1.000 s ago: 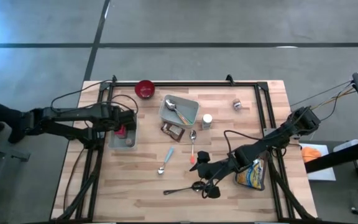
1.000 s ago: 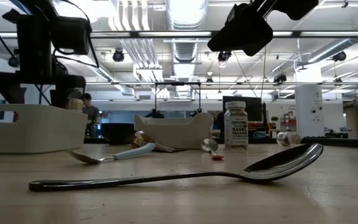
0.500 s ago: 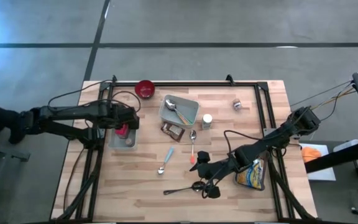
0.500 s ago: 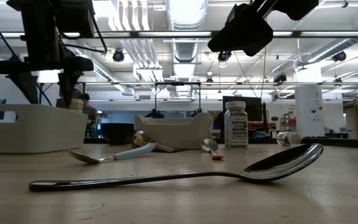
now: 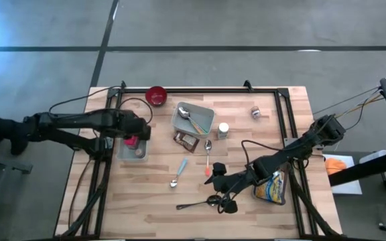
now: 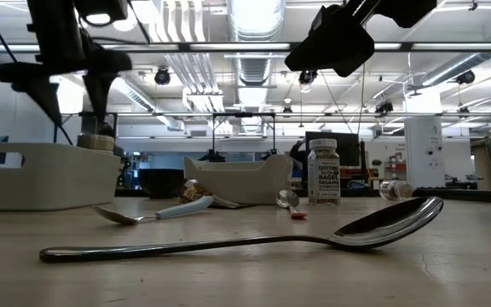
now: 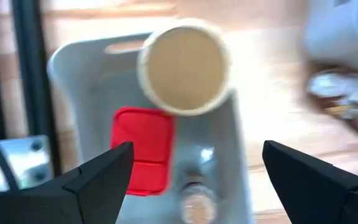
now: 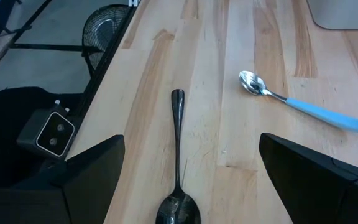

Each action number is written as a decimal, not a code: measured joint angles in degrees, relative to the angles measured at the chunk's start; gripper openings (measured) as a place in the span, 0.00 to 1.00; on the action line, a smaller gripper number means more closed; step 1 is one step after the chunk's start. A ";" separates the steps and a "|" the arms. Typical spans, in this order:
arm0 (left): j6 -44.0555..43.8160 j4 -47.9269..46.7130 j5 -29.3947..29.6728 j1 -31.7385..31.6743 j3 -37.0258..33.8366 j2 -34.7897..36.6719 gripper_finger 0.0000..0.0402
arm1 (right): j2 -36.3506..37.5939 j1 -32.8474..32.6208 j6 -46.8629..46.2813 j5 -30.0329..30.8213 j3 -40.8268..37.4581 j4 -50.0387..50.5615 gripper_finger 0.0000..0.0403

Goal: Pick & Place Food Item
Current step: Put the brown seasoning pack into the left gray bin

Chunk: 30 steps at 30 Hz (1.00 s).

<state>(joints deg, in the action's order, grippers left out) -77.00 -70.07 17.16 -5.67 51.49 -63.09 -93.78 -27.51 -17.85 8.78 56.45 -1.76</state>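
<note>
My left gripper [image 5: 141, 131] hangs open above the grey bin [image 5: 122, 152] at the table's left, touching nothing. The left wrist view looks down into the bin [image 7: 241, 155]. In it stand a round beige-topped can [image 7: 184, 67], a red packet [image 7: 140, 150] and a small jar [image 7: 194, 208]. In the low view the left gripper [image 6: 71, 89] is well above the bin's rim [image 6: 41, 175]. My right gripper [image 5: 216, 189] waits open above the black spoon [image 8: 178, 162] near the table's front edge.
A second grey bin [image 5: 205, 123] holding spoons stands mid-table, with a red bowl [image 5: 156, 96] behind it. Around them are a dark wrapper [image 5: 186, 140], a white bottle [image 5: 223, 130], a tipped jar [image 5: 255, 113], a blue-handled spoon [image 5: 178, 173], an orange-handled spoon [image 5: 208, 155] and a yellow bag [image 5: 272, 189].
My left gripper has risen straight out of the left bin, staying open with nothing between its fingers. The can, the red packet and the jar stay in the bin.
</note>
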 joint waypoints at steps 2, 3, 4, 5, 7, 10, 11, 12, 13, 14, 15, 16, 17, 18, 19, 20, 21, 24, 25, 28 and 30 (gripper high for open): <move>-1.59 1.43 1.92 2.14 0.88 -0.11 0.90 | 0.00 0.00 0.01 0.00 0.00 0.02 0.92; -2.20 2.75 2.51 3.10 0.99 -0.13 0.90 | 0.00 0.00 0.00 0.00 0.00 0.00 0.92; -2.35 4.45 2.69 3.89 1.00 -0.17 0.90 | 0.00 0.00 -0.03 0.00 0.00 0.00 0.92; -2.31 6.75 2.78 4.53 0.86 -0.17 0.90 | 0.00 0.00 -0.09 0.00 0.00 0.00 0.92; -2.31 11.93 2.80 5.78 -0.13 -0.17 0.90 | 0.00 0.00 -0.17 0.00 0.00 -0.02 0.92; -1.89 17.75 2.81 6.50 -1.73 -1.27 0.88 | 0.00 0.00 -1.09 0.04 0.00 -0.07 0.92; -1.31 19.13 2.83 6.49 -1.91 -2.16 0.86 | 0.02 0.00 -1.52 0.06 0.00 -0.09 0.92; -1.05 19.61 2.83 6.49 -1.93 -3.47 0.85 | 0.02 0.02 -1.59 0.09 0.00 -0.09 0.92; -0.88 19.86 2.94 6.49 -1.86 -5.00 0.82 | 0.02 0.02 -1.61 0.11 0.00 -0.09 0.92; -0.75 20.34 2.91 6.47 -1.66 -6.55 0.80 | 0.02 0.02 -1.60 0.13 0.00 -0.07 0.92; -0.11 21.21 2.74 6.47 -1.32 -8.14 0.78 | 0.02 0.02 -1.62 0.13 0.00 -0.08 0.92; 0.86 22.12 2.61 6.47 -0.79 -9.65 0.75 | 0.02 0.02 -1.63 0.13 0.00 -0.09 0.92; 2.01 23.06 2.57 6.41 -0.20 -11.11 0.73 | 0.02 0.02 -1.55 0.13 0.01 -0.05 0.92; 3.10 23.94 2.57 6.35 0.47 -12.41 0.71 | 0.02 0.02 -1.51 0.13 0.02 0.02 0.92; 3.80 24.66 2.57 6.34 1.22 -13.64 0.69 | 0.02 0.02 -1.49 0.13 0.07 0.04 0.92; 4.38 25.11 2.59 6.32 2.05 -14.86 0.67 | 0.02 0.02 -1.49 0.13 0.11 0.06 0.92; 5.00 25.46 2.59 6.30 3.03 -15.79 0.66 | 0.06 0.02 -1.49 0.13 0.11 0.12 0.92; 6.52 25.63 3.24 6.16 6.07 -18.20 0.62 | 0.23 0.02 -1.49 0.15 0.11 0.66 0.92; 6.56 25.62 3.62 5.99 6.93 -19.13 0.61 | 0.32 0.02 -1.49 0.15 0.11 0.89 0.92; 6.82 25.67 3.88 5.26 8.85 -22.03 0.59 | 0.68 0.02 -1.66 0.15 0.11 1.50 0.92; 7.58 25.92 3.88 4.57 9.60 -24.26 0.58 | 1.11 0.02 -1.68 0.20 0.11 1.64 0.92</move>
<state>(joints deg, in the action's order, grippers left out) -69.42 -44.15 21.04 -1.10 61.10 -87.35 -92.67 -27.49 -19.53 8.97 56.55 -0.12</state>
